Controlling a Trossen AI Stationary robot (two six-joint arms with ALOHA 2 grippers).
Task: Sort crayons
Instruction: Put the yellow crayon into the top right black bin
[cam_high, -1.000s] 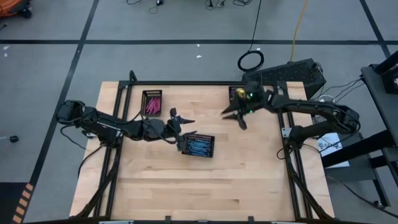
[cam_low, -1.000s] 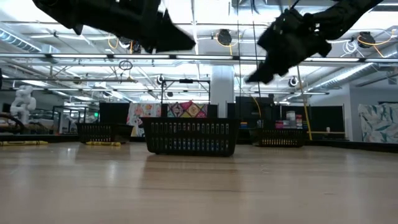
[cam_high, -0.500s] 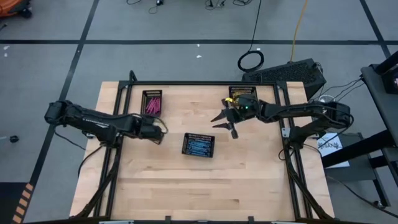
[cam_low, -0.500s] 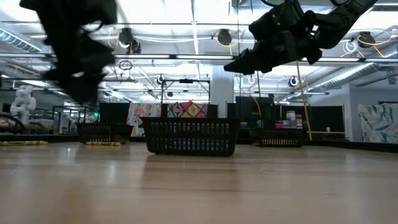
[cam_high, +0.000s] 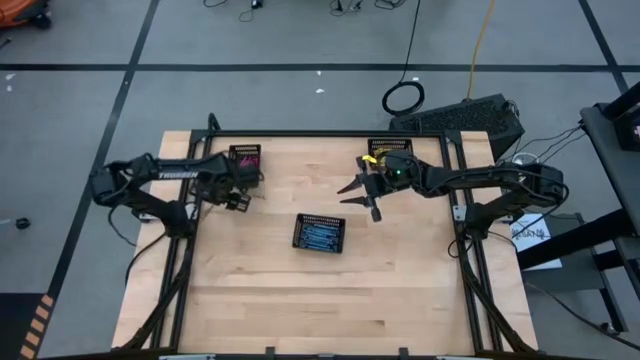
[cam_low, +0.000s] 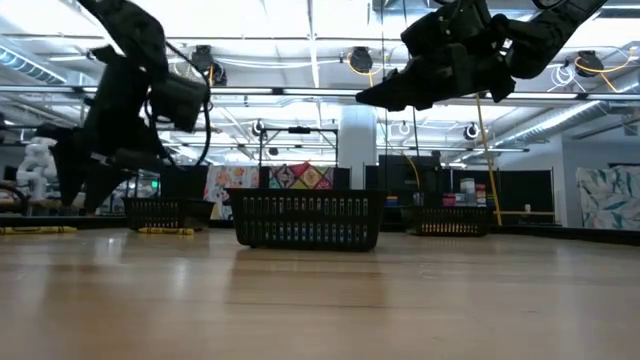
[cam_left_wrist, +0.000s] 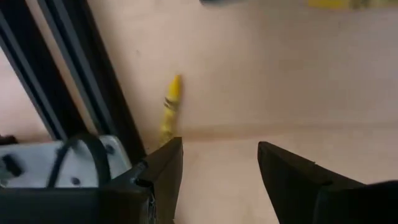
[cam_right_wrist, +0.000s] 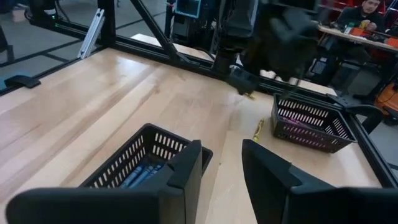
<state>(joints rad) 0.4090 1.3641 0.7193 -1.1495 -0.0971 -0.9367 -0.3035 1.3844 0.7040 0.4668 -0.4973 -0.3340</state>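
While both claws hang apart and empty, yellow crayon beside frame rail, trays nearby.

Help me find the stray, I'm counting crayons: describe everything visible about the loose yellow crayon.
The yellow crayon is a thin stick with a paper wrapper and a tapered tip. It lies flat on the bare wooden table, alone, close beside the black frame rail, ahead of the open left gripper. Nothing grips it.

Workshop bay, grey floor, open ceiling.
Floor marked with dark tape lines; bright ceiling lights; white column behind colourful panels.
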